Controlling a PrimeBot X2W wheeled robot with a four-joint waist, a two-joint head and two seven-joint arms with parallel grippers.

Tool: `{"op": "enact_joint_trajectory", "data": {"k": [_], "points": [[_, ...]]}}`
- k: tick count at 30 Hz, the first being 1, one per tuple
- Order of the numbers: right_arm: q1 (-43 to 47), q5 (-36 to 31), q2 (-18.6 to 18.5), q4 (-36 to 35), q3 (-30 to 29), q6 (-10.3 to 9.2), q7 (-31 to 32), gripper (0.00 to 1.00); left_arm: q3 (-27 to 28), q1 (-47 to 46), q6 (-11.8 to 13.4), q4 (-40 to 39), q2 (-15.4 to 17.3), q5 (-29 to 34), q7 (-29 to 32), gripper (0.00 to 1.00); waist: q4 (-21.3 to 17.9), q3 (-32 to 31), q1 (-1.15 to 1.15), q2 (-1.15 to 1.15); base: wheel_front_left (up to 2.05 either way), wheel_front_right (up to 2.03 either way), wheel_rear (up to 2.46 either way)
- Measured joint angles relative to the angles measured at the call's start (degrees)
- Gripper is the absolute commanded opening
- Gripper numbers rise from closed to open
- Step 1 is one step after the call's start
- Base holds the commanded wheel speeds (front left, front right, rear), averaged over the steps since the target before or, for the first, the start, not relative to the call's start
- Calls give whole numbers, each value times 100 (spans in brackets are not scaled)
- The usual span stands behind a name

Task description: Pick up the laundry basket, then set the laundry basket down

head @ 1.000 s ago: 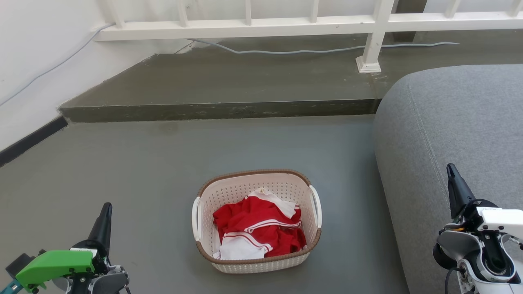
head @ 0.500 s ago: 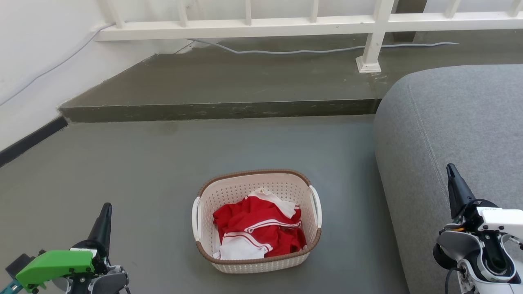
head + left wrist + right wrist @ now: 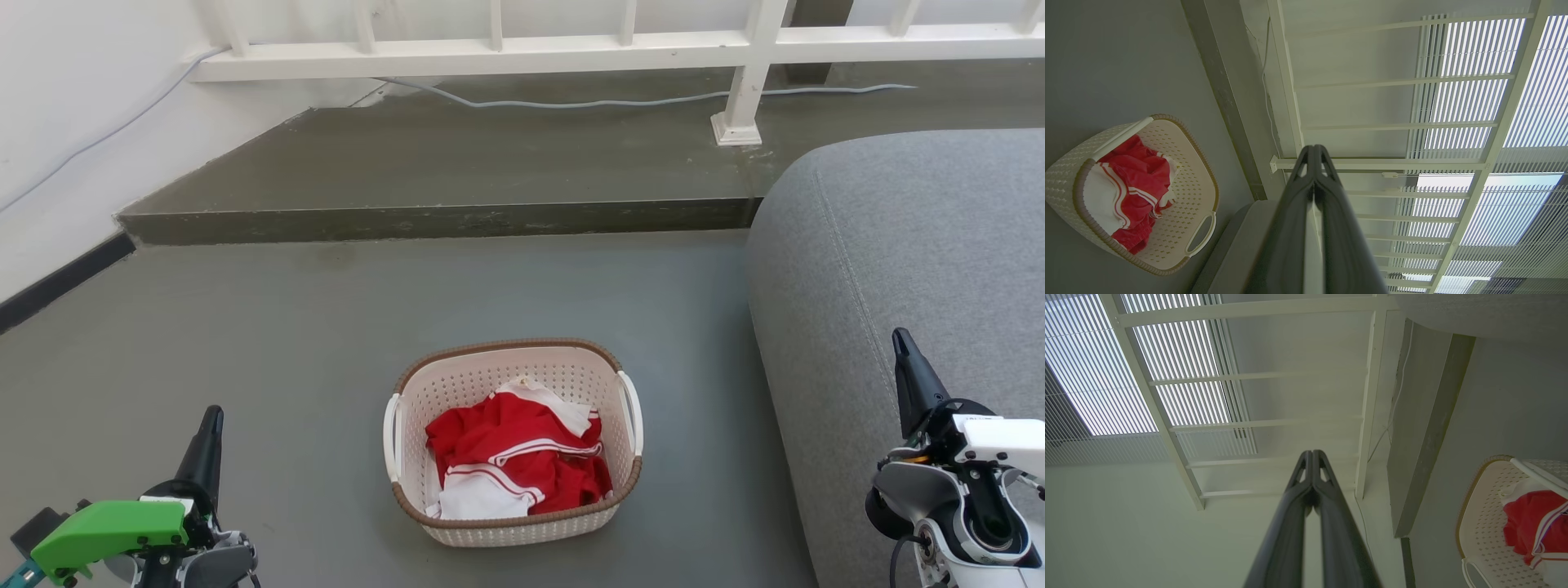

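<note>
Grey floor (image 3: 326, 327) spreads across the head view, seen from above. At the far left a white wall (image 3: 57, 122) meets it along a dark skirting strip (image 3: 57, 282).

At the lower left, the left gripper (image 3: 211, 418) points up the picture from a wrist with a bright green cover (image 3: 106, 527). Its two long dark fingers are pressed together and hold nothing. The left wrist view shows the tips meeting with nothing between them. This gripper is well apart from the basket, off to its left.

In the lower middle, the laundry basket (image 3: 490, 380) stands upright on the floor. It is cream-white perforated plastic with a brown braided rim and a white handle on each side. Crumpled red and white clothes (image 3: 522, 457) lie inside it. Neither gripper touches the basket.

Behind the basket, a low raised step (image 3: 441, 163) runs across the view. A white railing (image 3: 490, 57) stands on it, and a pale cable (image 3: 571, 104) trails along the railing's foot.

On the right, the rounded edge of a grey fabric sofa (image 3: 898, 245) sits near the basket, with a strip of floor between them. At the lower right, in front of the sofa, the right gripper (image 3: 900, 341) points upward. Its fingers are closed on each other and empty. In the right wrist view the tips touch, and the basket shows at that view's lower right corner.
</note>
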Motion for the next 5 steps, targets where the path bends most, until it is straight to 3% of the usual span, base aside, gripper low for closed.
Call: {"op": "enact_joint_trajectory", "data": {"k": [5], "points": [[0, 0, 0, 2, -5, 0, 11, 0, 2, -1, 0, 1, -1, 0, 1, 0, 0, 0, 0, 0, 0, 0, 0]]}}
